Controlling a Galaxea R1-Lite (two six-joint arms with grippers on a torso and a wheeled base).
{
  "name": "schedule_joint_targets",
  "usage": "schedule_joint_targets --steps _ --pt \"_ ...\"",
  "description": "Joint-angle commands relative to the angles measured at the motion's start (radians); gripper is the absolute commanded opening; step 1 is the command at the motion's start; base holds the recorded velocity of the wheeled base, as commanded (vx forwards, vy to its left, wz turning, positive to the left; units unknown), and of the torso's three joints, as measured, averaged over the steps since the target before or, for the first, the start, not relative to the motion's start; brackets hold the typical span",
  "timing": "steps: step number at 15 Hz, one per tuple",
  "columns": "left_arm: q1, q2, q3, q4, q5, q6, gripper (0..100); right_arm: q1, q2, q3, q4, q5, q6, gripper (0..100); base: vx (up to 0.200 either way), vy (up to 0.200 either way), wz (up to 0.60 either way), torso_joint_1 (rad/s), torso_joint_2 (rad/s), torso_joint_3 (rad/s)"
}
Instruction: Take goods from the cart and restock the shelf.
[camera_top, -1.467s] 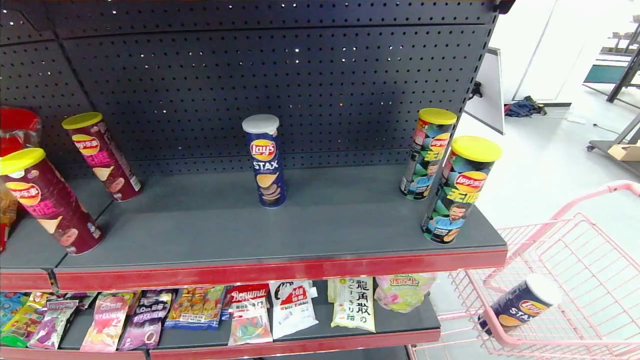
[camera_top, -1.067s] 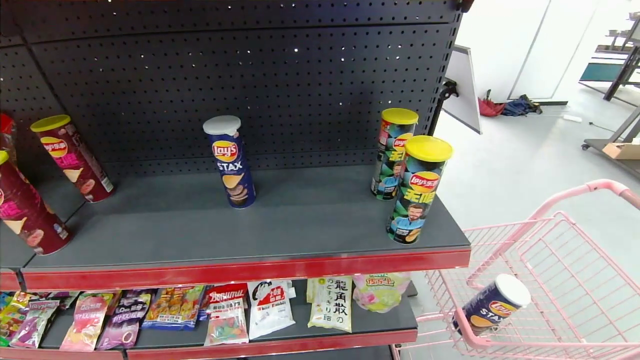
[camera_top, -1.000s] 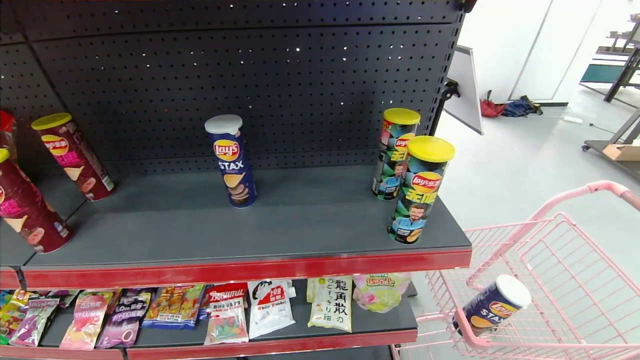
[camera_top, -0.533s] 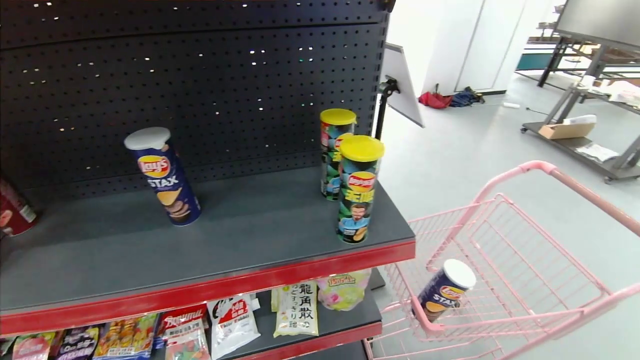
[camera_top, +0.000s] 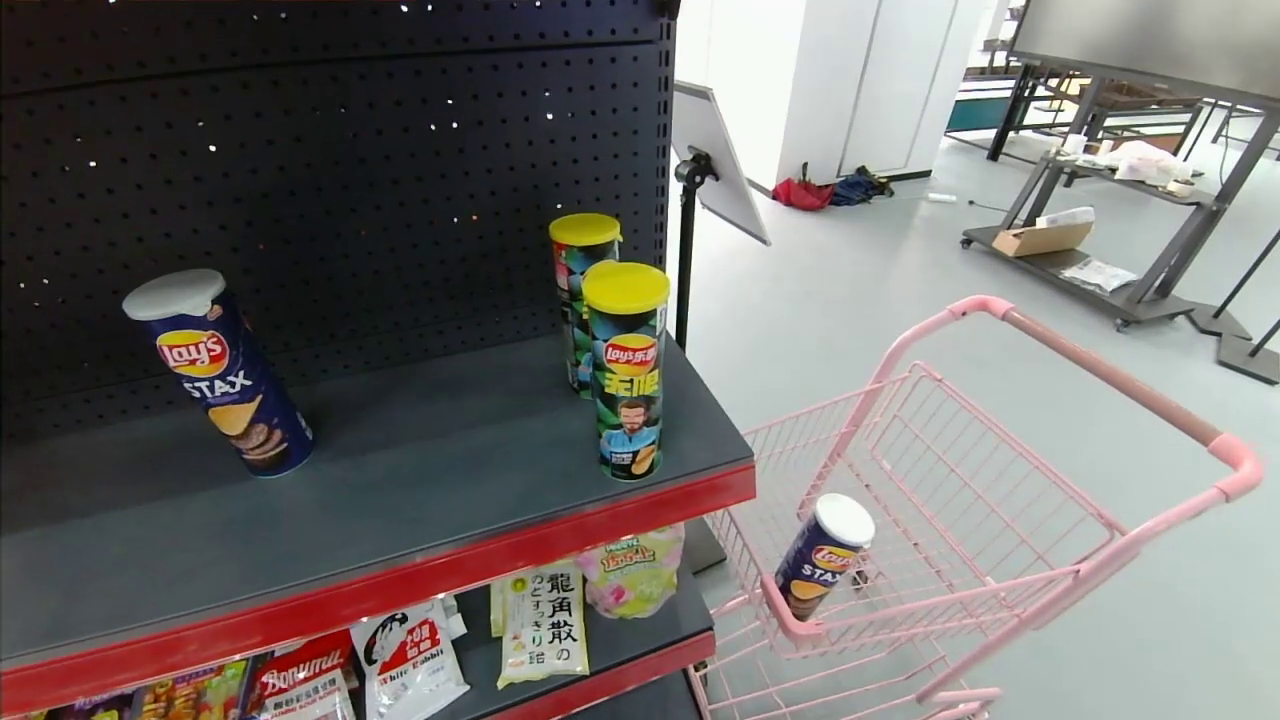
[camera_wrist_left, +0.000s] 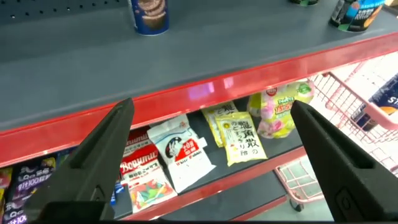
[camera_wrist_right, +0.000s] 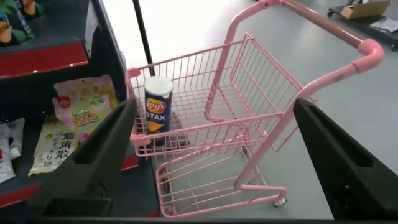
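Locating the blue chip can first, we found it leaning in the corner of the pink cart nearest the shelf. A matching blue can and two yellow-lidded cans stood on the shelf. The left gripper and right gripper had fingers spread apart, holding nothing.

A white board sits tilted on a thin black pole over the grey floor. Farther back, at the foot of the white wall panels, a red bundle and a dark blue one lie side by side. Off to the right, a black metal rack carries a flat cardboard box and some papers on its low deck, with a crumpled white bag on the tier above.
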Motion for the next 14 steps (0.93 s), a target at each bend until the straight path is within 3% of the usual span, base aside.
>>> schedule_joint_targets --steps 1,14 --pt "-0.001 0.001 0.0 0.0 0.001 0.0 100 0.0 0.0 0.0 -0.001 0.0 -0.002 100 0.0 0.0 0.0 -0.134 0.33 0.188" --pt "-0.001 0.001 0.0 0.0 0.001 -0.003 100 0.0 0.0 0.0 -0.001 -0.002 0.0 100 0.0 0.0 0.0 -0.143 0.36 0.209"
